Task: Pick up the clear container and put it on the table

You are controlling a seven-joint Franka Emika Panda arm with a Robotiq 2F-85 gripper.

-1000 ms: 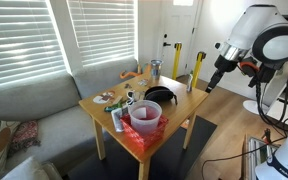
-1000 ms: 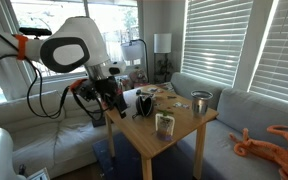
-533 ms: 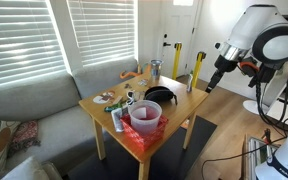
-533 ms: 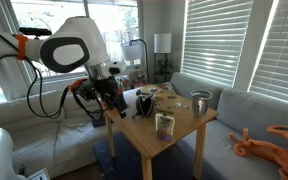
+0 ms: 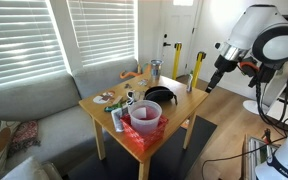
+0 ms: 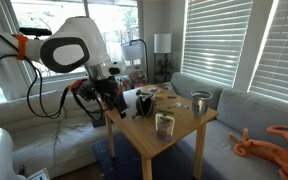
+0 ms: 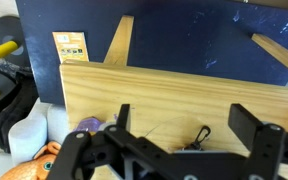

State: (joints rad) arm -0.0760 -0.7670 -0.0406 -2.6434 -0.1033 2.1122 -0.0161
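The clear container [image 5: 145, 113] stands inside a red square basket [image 5: 141, 134] at the near corner of the light-wood table [image 5: 187, 106]. I cannot pick it out in the wrist view. My gripper [image 5: 210, 88] hangs off the table's right side, apart from the container, and shows beside the table edge in an exterior view [image 6: 111, 103]. In the wrist view the gripper [image 7: 184, 135] is open and empty, with its fingers over the table's wooden top [image 7: 164, 88].
A black case [image 5: 162, 95], a metal cup [image 5: 155, 69], a jar [image 5: 118, 119] and small items share the table. A grey sofa [image 5: 34, 105] stands behind it and a dark blue rug [image 7: 184, 30] lies beneath. An orange toy octopus [image 6: 274, 140] lies on the sofa.
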